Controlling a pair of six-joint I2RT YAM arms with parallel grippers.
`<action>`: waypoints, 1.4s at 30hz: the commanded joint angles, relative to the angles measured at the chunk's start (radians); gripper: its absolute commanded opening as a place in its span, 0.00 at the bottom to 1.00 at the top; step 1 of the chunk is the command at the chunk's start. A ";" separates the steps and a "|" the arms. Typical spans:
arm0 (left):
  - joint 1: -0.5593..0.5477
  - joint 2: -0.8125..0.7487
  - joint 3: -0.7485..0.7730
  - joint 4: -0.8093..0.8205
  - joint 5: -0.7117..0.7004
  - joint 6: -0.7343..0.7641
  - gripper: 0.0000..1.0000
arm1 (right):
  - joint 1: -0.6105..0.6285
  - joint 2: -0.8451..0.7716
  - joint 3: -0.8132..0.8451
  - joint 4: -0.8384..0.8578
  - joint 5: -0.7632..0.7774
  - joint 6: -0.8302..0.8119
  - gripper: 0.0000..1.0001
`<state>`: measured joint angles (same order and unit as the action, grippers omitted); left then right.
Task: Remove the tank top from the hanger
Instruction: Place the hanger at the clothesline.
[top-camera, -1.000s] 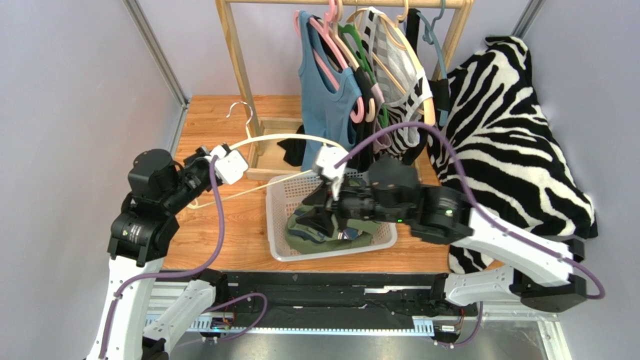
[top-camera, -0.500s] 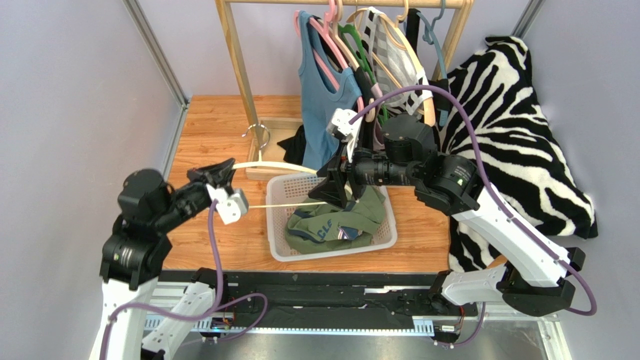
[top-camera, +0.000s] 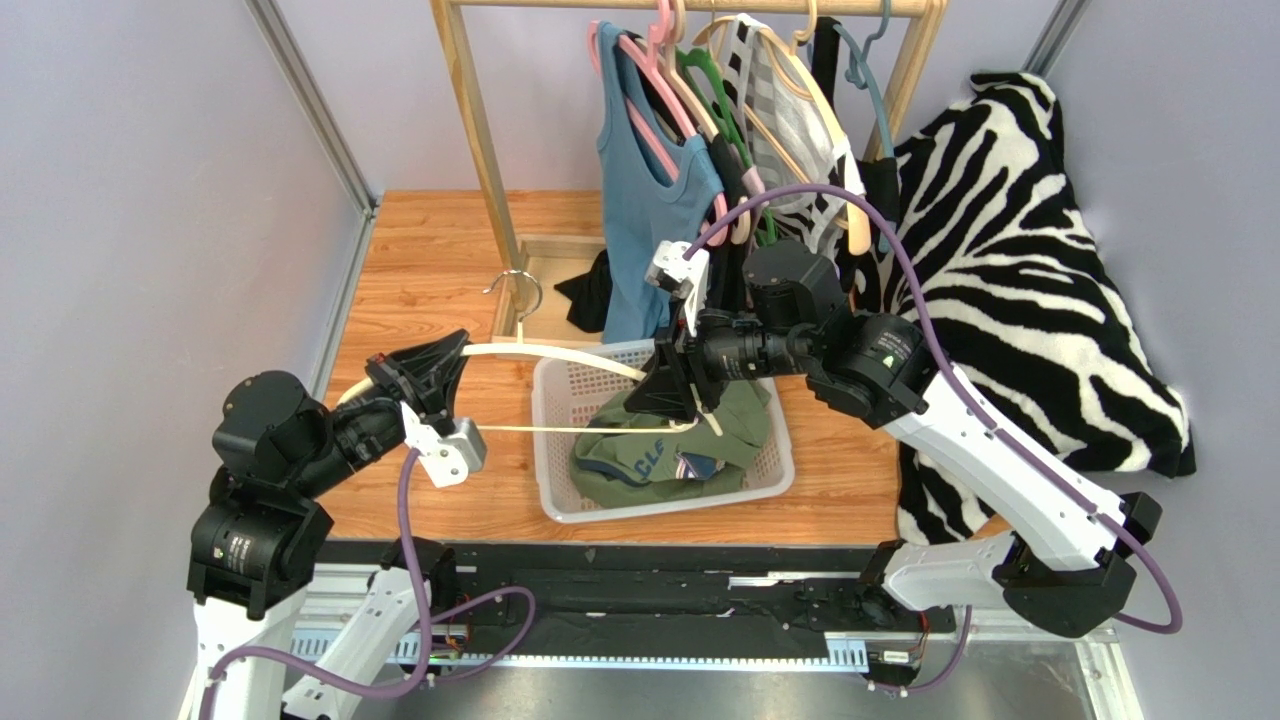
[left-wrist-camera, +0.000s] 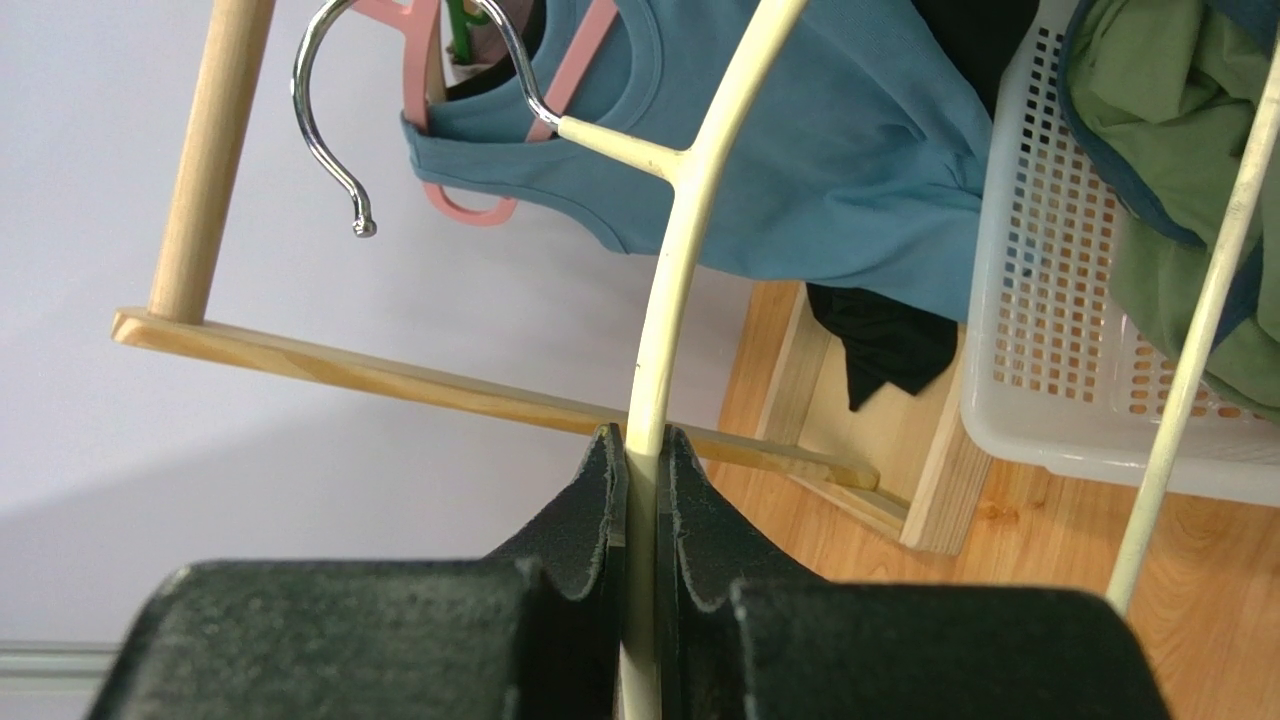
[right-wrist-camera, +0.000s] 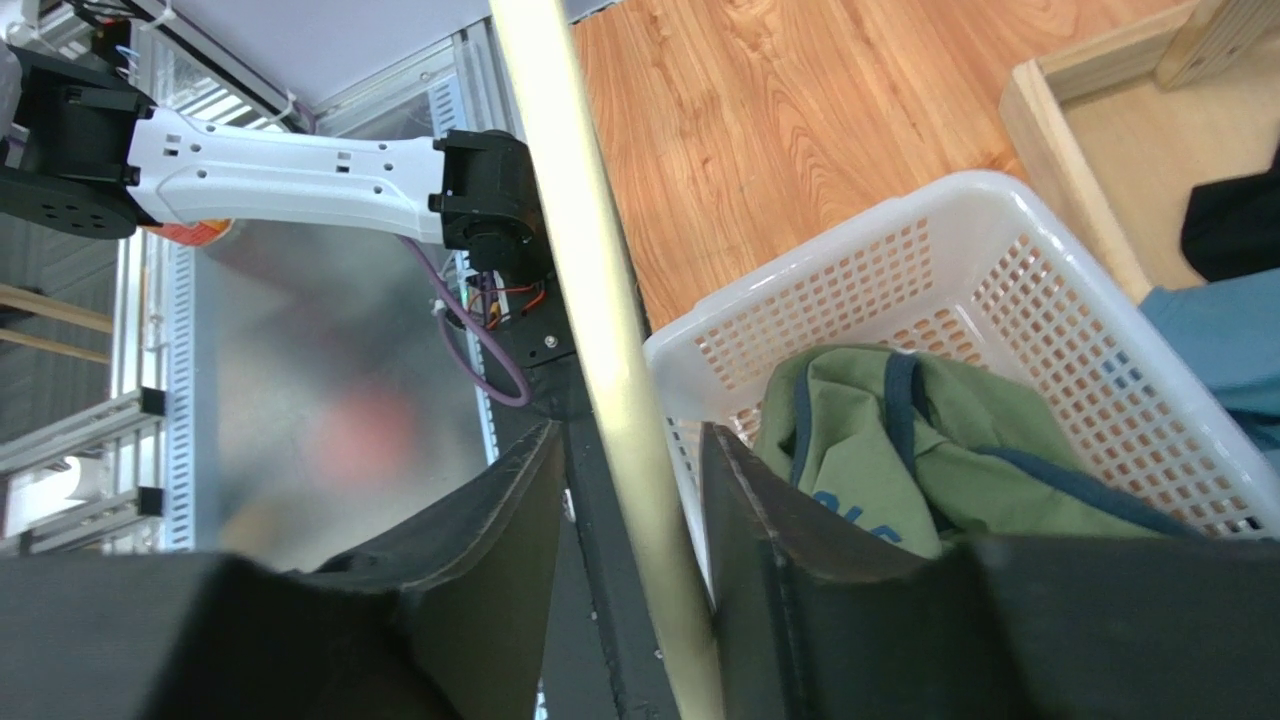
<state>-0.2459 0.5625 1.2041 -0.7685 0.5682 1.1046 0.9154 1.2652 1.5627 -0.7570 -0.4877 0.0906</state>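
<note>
The green tank top (top-camera: 661, 458) lies crumpled in the white basket (top-camera: 549, 450), off the hanger; the right wrist view shows it too (right-wrist-camera: 932, 450). The bare cream hanger (top-camera: 556, 351) hangs level above the basket's left side, its metal hook (left-wrist-camera: 323, 120) pointing at the rack. My left gripper (top-camera: 436, 375) is shut on the hanger's left arm (left-wrist-camera: 684, 225), pinching it between both fingers (left-wrist-camera: 643, 450). My right gripper (top-camera: 669, 393) stands open astride the hanger's right end (right-wrist-camera: 579, 255), with a gap showing beside the rod (right-wrist-camera: 631, 450).
A wooden rack (top-camera: 478, 135) at the back holds several hung garments, a blue top (top-camera: 654, 195) nearest. Its base frame (top-camera: 526, 300) lies just behind the basket. A zebra-striped cloth (top-camera: 1022, 270) fills the right side. Grey walls close in on both sides.
My right gripper moved a little over the basket, leaving the green top there, and now straddles the hanger's right end. The left arm pulled the hanger back toward the near left.
</note>
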 joint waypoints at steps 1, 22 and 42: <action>0.007 0.020 0.074 0.063 0.035 -0.014 0.00 | -0.006 -0.030 -0.023 0.048 -0.055 0.031 0.36; 0.007 0.263 0.420 0.144 -0.244 -0.595 0.93 | 0.224 0.141 0.499 -0.245 0.943 -0.119 0.00; 0.007 0.240 0.620 -0.106 -0.380 -0.779 0.96 | 0.276 0.536 0.921 -0.149 1.422 -0.382 0.00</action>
<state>-0.2417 0.8043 1.8221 -0.8192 0.2016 0.3599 1.1809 1.7840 2.4046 -0.9955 0.8570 -0.2424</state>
